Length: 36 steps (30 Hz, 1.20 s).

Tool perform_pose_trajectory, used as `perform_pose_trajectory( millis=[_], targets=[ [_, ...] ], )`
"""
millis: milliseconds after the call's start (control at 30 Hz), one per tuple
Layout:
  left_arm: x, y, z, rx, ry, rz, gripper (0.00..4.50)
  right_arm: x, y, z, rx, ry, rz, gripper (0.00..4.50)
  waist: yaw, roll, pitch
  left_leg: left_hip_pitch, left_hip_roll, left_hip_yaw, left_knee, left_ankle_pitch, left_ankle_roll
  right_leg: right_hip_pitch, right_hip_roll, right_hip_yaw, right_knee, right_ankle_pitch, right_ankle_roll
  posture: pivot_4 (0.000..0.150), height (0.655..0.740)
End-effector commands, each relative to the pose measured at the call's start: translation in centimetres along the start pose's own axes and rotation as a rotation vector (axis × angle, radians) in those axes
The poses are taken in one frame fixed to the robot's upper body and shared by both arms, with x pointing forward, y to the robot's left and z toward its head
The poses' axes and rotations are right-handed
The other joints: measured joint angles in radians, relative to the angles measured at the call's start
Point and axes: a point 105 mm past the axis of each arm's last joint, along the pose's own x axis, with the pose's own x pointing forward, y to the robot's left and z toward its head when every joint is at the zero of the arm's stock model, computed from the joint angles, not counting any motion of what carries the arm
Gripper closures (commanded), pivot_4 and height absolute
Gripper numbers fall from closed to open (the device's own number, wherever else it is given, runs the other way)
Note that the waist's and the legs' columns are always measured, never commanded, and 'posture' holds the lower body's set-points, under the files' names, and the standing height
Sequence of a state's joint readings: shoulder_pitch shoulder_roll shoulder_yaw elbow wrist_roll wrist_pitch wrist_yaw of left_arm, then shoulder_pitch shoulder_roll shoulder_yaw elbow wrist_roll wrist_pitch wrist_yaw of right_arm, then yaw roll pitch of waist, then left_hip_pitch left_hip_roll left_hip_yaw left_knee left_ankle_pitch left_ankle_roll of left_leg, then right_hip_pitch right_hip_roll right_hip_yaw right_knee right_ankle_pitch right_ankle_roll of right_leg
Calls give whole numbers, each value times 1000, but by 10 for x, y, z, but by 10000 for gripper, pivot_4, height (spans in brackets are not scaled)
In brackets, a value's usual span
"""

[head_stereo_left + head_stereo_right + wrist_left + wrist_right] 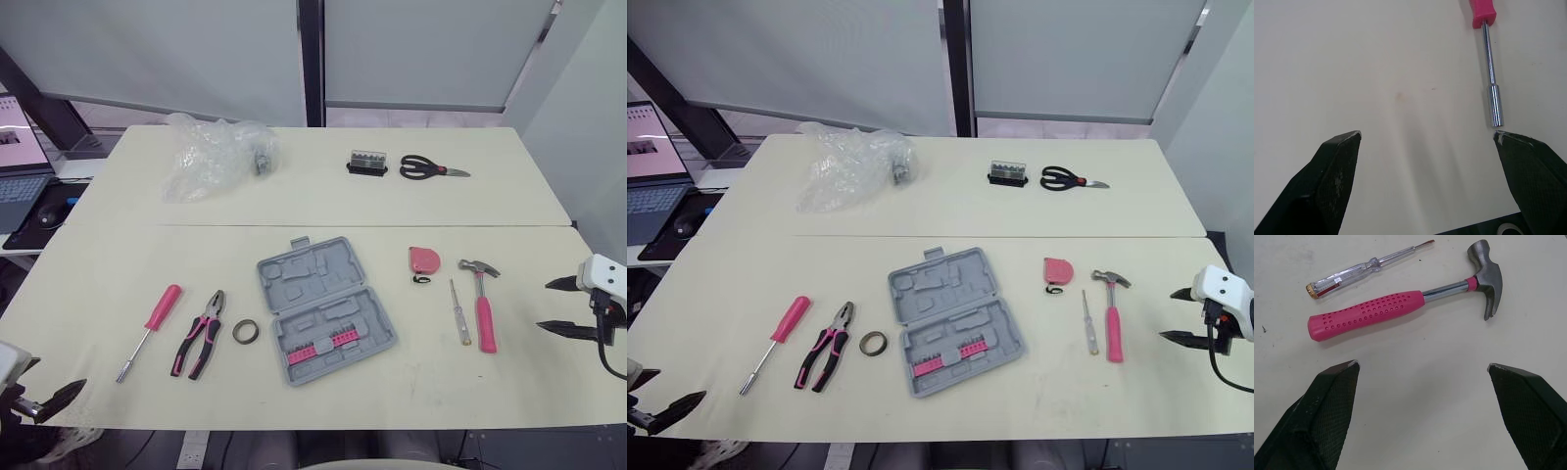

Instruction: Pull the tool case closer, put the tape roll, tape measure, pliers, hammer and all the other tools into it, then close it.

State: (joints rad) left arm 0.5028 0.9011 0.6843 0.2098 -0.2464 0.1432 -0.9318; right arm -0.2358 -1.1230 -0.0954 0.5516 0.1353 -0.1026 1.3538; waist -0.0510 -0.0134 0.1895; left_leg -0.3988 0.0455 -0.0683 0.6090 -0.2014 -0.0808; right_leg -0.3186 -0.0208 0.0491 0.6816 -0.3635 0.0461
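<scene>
Right gripper spread wide over bare table, right of a pink-handled steel claw hammer, clear-handled tester screwdriver just beside it.

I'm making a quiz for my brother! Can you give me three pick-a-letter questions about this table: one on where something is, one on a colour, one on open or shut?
1. Where is the hammer? A. left of the tool case B. right of it C. inside it
2. What colour is the tape measure? A. blue B. green C. pink
3. The tool case is: A. open B. shut C. upside down
Answers: B, it lies right of the case; C, its shell is pink; A, its lid lies back, trays showing.
</scene>
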Motion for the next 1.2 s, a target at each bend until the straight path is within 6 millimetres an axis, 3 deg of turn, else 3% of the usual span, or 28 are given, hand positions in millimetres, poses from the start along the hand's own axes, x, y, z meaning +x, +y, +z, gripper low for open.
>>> perform_pose_trajectory(
  millis=[33, 200, 433, 600, 800, 1033, 1200],
  targets=[
    [-4, 8, 8, 33, -25, 8, 0, -4, -3, 12, -34, -31, -18, 349, 0, 0, 0, 0, 0, 0, 0, 0, 0, 0, 0, 0, 0, 0, 0, 1500, 7400],
    [-4, 17, 24, 40, -105, 7, 0, -9, -11, 14, -32, -74, -71, 349, 0, 0, 0, 0, 0, 0, 0, 0, 0, 0, 0, 0, 0, 0, 0, 1500, 7400],
    [-11, 13, 15, 34, -116, 22, 0, -14, -27, 10, -46, -69, -137, 349, -6, 0, 0, 1, 0, 6, -1, 0, 0, -1, 0, 5, 0, 0, 1, 1500, 7400],
    [-15, 18, 5, -21, -112, 34, 0, -17, -28, 5, -61, -56, -154, 349, -6, 0, 0, 1, 1, 8, -1, 0, 0, -3, 1, 9, 0, 0, 1, 1500, 7400],
    [-9, 30, 11, 16, -134, 21, 0, -14, -21, 2, -34, -58, -138, 349, -3, 0, 0, 2, 1, 12, -1, 0, 0, -4, 1, 13, 0, 2, 3, 1500, 7400],
    [-11, 38, -4, -15, -107, 57, 0, -11, -17, 12, -80, -89, -153, 349, -9, -1, 0, 1, 1, 18, -1, 0, 0, -7, 1, 18, 1, 3, 5, 1500, 7400],
    [-8, 28, -2, -39, -143, 43, 0, -6, -21, 22, -62, -123, -201, 349, -10, -1, 0, 1, 2, 19, -1, 0, 0, -9, 1, 20, 1, 3, 5, 1500, 7400]
  ],
)
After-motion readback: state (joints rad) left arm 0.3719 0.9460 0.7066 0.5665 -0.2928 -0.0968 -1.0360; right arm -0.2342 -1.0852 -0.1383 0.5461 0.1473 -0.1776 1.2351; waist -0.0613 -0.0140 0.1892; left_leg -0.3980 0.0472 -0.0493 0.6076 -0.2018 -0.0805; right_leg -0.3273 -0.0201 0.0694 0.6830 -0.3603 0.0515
